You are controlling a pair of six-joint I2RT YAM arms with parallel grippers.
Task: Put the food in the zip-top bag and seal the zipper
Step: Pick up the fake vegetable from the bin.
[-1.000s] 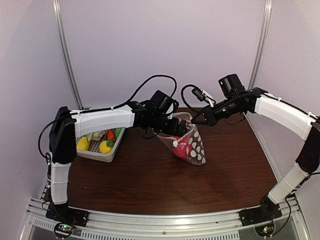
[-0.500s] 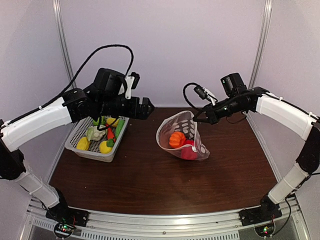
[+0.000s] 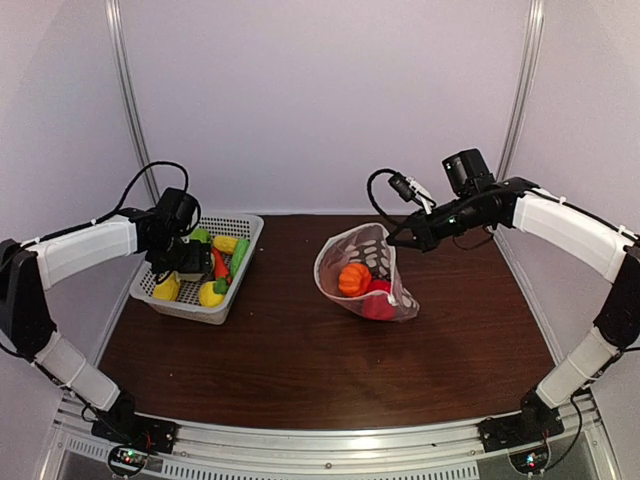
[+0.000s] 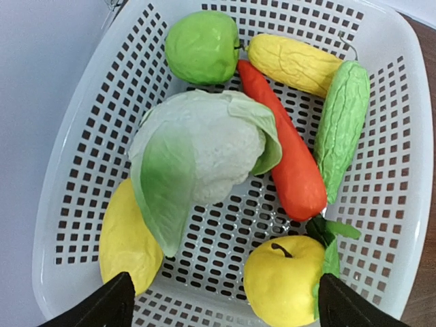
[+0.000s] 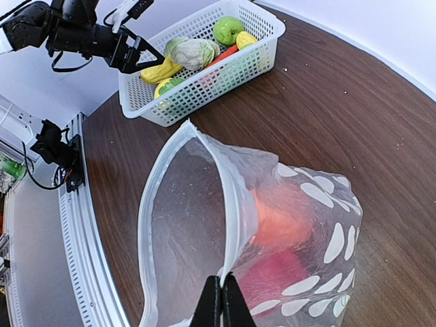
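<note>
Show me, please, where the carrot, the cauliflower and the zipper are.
carrot [image 4: 296,174], left wrist view, mid-body.
cauliflower [image 4: 218,153], left wrist view, white head.
zipper [image 5: 234,211], right wrist view, strip along the mouth edge.

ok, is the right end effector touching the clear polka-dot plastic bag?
Touching. Right wrist view: the right end effector pinches the clear polka-dot plastic bag at its mouth edge.
</note>
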